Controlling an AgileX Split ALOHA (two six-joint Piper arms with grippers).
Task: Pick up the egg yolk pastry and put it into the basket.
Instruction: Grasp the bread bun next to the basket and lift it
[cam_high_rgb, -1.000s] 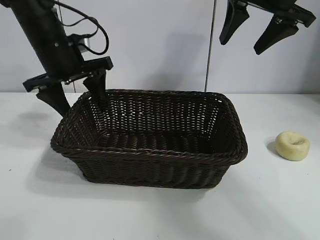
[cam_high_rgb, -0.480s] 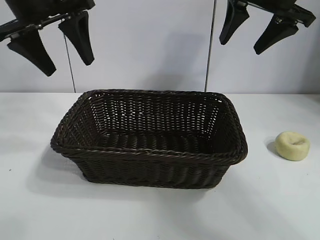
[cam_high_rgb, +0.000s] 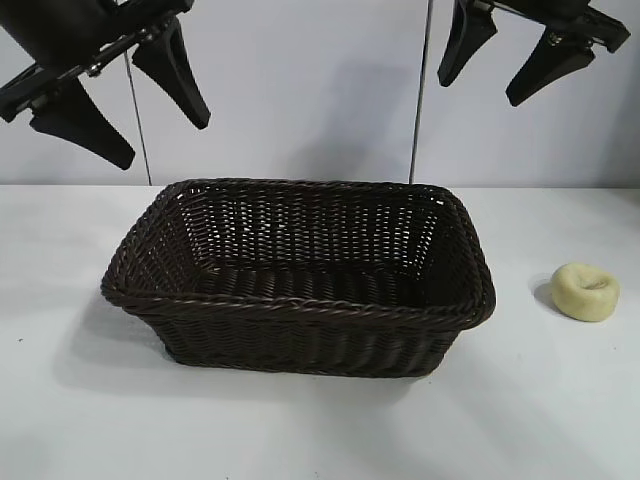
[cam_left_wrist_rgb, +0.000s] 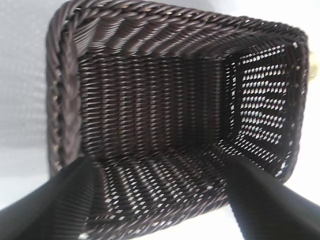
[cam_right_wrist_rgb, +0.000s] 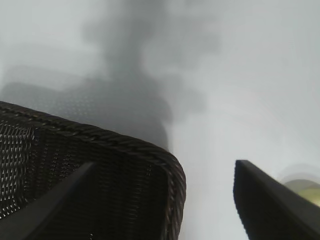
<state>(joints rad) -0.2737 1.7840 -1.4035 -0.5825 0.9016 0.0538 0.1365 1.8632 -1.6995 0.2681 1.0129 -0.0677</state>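
The egg yolk pastry, a small pale-yellow round with a dimpled top, lies on the white table to the right of the basket, a large dark-brown wicker one with nothing in it. My right gripper hangs open high above the basket's right end, up and to the left of the pastry. In the right wrist view the gripper frames the basket's corner, and the pastry peeks out behind one finger. My left gripper is open and empty, high above the basket's left end. The left wrist view looks down between the gripper's fingers into the basket.
The white table runs wide in front of the basket and on both sides. A pale wall with two thin vertical rods stands behind.
My left gripper has lifted from the basket's left rim to high above it, then tilted and dipped slightly. The right gripper, basket and pastry have not moved.
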